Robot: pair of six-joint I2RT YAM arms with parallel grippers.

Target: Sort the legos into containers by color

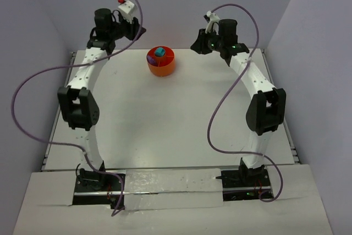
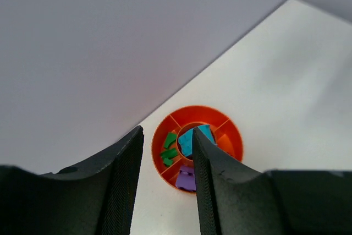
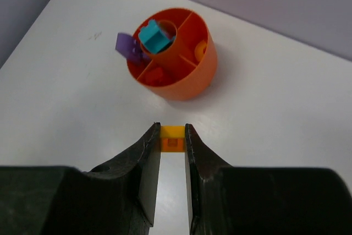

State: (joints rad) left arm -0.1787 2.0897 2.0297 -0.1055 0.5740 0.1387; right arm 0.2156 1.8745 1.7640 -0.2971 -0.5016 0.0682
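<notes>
As right claw (image 3: 172, 131) pinches brick (image 3: 172, 139), round tub (image 3: 190, 83) — divided

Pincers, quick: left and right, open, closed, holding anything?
Left pincer: open, empty.
Right pincer: closed on a small orange-yellow plastic lego brick.

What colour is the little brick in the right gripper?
The brick is orange-yellow; the right wrist view shows it best.
</notes>
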